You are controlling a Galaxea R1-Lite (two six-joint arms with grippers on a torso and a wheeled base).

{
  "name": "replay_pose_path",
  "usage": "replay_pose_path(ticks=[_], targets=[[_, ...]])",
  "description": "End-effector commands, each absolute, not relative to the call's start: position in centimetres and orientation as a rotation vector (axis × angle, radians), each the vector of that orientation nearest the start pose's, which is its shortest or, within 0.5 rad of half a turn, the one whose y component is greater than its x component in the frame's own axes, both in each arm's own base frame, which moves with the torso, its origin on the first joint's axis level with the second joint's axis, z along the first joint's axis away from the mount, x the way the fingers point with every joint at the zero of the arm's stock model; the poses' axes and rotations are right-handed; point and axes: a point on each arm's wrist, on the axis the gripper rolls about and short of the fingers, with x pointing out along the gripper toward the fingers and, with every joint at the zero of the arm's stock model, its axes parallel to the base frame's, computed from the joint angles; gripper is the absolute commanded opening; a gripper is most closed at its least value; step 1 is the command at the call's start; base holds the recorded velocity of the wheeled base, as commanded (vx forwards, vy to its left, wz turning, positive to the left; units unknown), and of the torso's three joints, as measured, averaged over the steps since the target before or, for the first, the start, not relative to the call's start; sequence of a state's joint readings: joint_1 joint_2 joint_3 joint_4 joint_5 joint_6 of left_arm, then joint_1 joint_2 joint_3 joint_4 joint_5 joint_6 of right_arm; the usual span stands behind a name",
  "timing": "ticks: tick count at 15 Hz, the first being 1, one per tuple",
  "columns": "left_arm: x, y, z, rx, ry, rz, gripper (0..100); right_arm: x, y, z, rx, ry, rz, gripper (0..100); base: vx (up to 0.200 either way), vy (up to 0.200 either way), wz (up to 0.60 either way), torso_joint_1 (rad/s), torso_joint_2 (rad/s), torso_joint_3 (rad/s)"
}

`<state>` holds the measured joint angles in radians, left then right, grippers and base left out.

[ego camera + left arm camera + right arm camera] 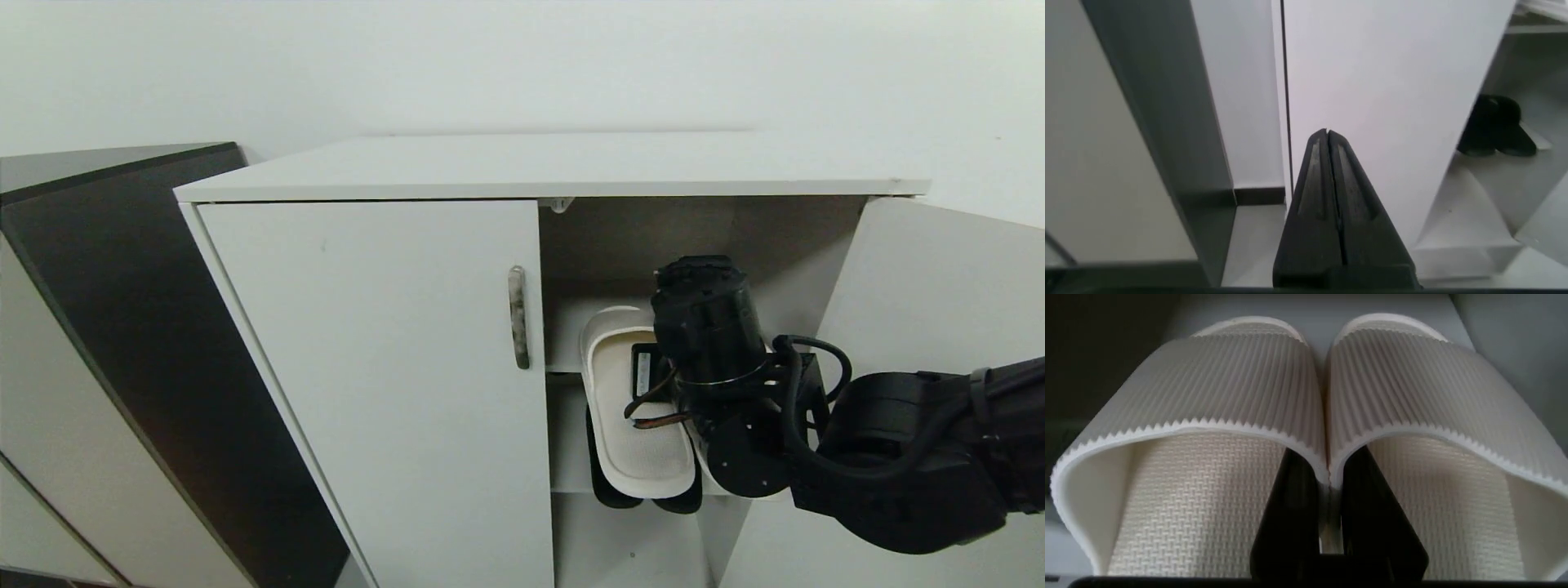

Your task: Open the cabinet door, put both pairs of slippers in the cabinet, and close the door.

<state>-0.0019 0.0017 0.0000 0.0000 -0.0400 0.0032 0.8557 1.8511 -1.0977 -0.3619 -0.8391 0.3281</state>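
A: Right wrist view: your right tool [1328, 486] is clamped on the white slippers [1233, 400], inside the open cabinet [531, 167], over the black pair [604, 486]. Which step?
B: Stowing the second pair, I judge. Next, lower and release. Your left tool [1328, 143] is pressed shut and empty.

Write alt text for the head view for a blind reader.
The right gripper holds a pair of cream slippers inside an open white cabinet, over a black pair. Its left door is shut, its right door open.
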Motion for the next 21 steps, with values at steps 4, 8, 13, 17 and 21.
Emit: replay_pose_path(ticks=[4, 8, 13, 17, 21], targets=[[-2.3, -0.1, 7.6, 0.005, 0.001, -0.041, 0, 24.2, 24.8, 18.6, 0.025, 0.264, -0.037, 0, 0.000, 0.000, 0.00, 0.000, 0.00, 0.000], [-2.3, -0.1, 7.6, 0.003, 0.001, -0.040, 0, 24.9, 25.2, 17.5, -0.005, 0.281, -0.046, 0, 0.000, 0.000, 0.00, 0.000, 0.00, 0.000], [-2.3, -0.1, 7.6, 0.005, 0.001, -0.041, 0, 26.2, 25.9, 18.2, 0.028, 0.248, -0.051, 0, 0.000, 0.000, 0.00, 0.000, 0.00, 0.000], [-2.3, -0.1, 7.6, 0.005, 0.001, -0.041, 0, 27.8, 25.8, 18.8, 0.015, 0.239, -0.071, 0, 0.000, 0.000, 0.00, 0.000, 0.00, 0.000], [-2.3, -0.1, 7.6, 0.005, 0.001, -0.041, 0, 29.3, 25.8, 18.7, 0.012, 0.250, -0.088, 0, 0.000, 0.000, 0.00, 0.000, 0.00, 0.000]])
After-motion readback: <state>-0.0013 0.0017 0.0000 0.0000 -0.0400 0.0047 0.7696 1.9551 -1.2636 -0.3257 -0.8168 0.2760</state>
